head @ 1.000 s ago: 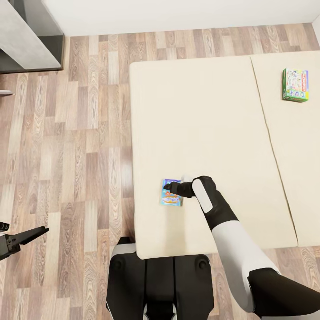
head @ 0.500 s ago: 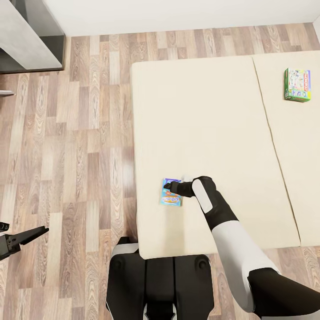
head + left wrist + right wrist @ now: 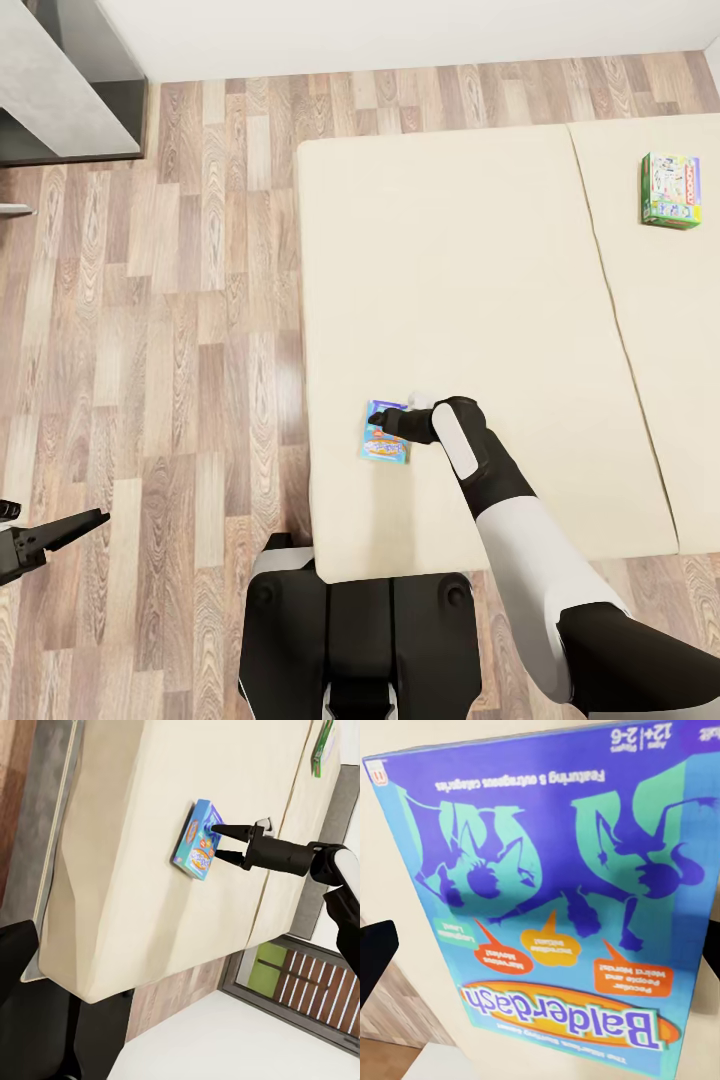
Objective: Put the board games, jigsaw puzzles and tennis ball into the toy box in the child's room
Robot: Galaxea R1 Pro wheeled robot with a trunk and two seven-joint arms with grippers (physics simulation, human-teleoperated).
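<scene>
Reaching forward over the bed (image 3: 470,260), the right arm bends at the elbow and points its black wrist toward the robot's left. The right gripper (image 3: 385,424) sits over the blue-purple board game (image 3: 383,441). From the left wrist camera, its two thin black fingers (image 3: 227,832) are spread apart, with the tips at the box's cover near one edge. It is not clear if the tips touch the box. The right wrist camera looks straight at the cover (image 3: 547,900), which reads "Balderdash".

This box lies flat on the beige mattress, near the bed's left edge and not far from the front edge by the robot's body. Bare mattress spreads out wide beyond it. The green-edged board game (image 3: 671,190) lies well apart, far across the bed on the other mattress half, past the seam.

The left gripper (image 3: 75,524) hangs low over the wood floor (image 3: 170,330), out to the left of the bed. Its dark fingers point toward the bed, but the pictures do not show if they are spread or pressed together.

The floor is open between the bed and a grey cabinet (image 3: 60,90) in the far left corner, by the white wall (image 3: 400,30).
</scene>
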